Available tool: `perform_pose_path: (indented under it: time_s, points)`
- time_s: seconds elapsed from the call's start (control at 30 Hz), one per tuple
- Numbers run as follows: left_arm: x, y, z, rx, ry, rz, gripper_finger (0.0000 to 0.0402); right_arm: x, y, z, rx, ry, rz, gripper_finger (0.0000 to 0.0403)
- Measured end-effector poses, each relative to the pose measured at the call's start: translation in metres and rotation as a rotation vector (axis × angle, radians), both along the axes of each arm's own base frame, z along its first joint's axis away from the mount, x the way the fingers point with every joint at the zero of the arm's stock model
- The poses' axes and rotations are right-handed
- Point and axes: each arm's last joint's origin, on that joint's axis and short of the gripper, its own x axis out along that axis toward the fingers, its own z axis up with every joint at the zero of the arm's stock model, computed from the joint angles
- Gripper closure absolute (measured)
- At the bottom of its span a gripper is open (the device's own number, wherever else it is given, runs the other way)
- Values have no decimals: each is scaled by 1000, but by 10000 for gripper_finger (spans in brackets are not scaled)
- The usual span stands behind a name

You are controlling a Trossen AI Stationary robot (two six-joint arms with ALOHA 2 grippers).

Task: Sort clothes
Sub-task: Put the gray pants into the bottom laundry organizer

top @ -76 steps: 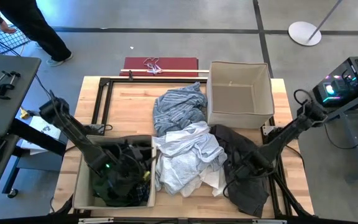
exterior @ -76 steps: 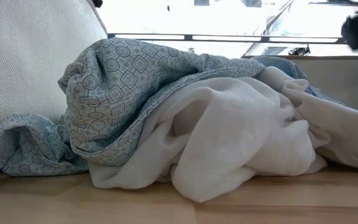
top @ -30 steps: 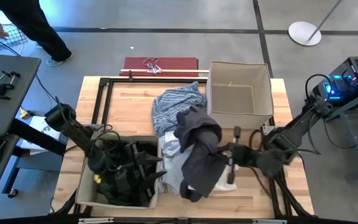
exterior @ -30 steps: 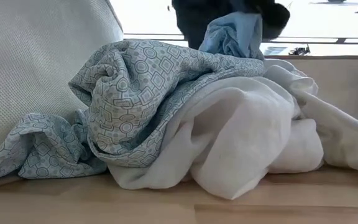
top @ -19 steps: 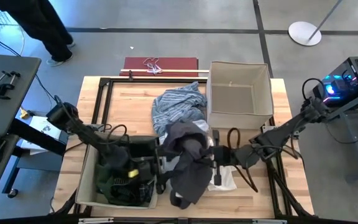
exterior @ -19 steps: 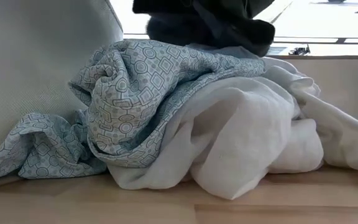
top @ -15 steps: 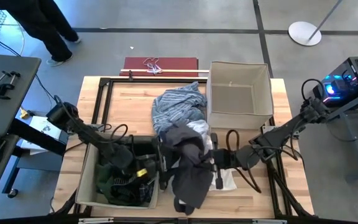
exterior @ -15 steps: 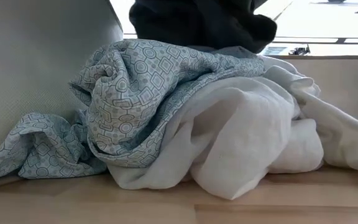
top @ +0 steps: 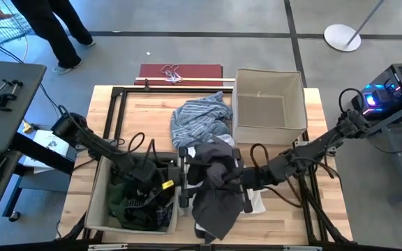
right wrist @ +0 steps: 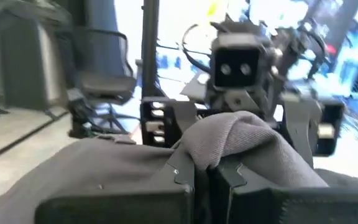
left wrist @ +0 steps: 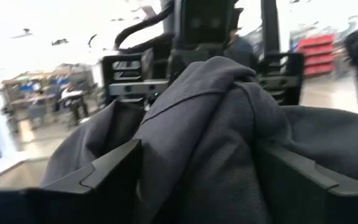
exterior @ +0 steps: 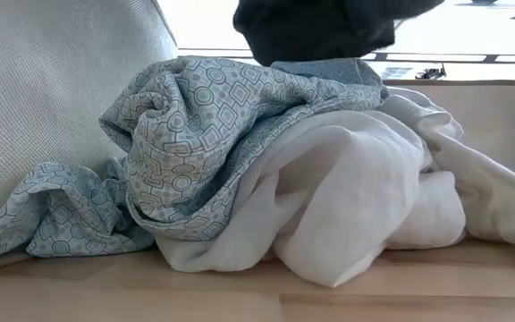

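Left gripper [top: 185, 176] hangs over the table's near middle with its fingers [left wrist: 114, 171] spread wide on either side of the grey piece [top: 215, 188], not clamped on it. Just left of it sits a beige box [top: 95, 202] with the green top [top: 128, 202] inside. Facing it, the right gripper [top: 239, 183] is pinched tight on a fold of the grey piece, which is lifted off the table and drapes down toward the near edge. Beneath it lie white pieces [exterior: 347, 197], and behind them the striped shirt [top: 201, 118]. Farther right stands a second box [top: 269, 104]. A person [top: 65, 28] stands beyond the table's far left corner.
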Motion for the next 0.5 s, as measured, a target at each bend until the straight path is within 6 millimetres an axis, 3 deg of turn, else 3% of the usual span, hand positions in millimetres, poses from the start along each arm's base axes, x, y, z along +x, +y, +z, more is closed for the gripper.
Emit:
perform_pose_path:
  time_s: [0.2,0.3,0.43,0.5]
  points:
    - [2,1,3,21,-43,-114,187,4,-6,6,-36,-68,75,400]
    - [1,-1,3,66,-46,-129,250,5,-9,6,-45,-71,73,400]
    - [1,-2,2,89,-41,-134,363,5,-9,5,-51,-59,71,388]
    - [0,-3,2,93,-45,-136,383,4,-8,6,-50,-61,73,368]
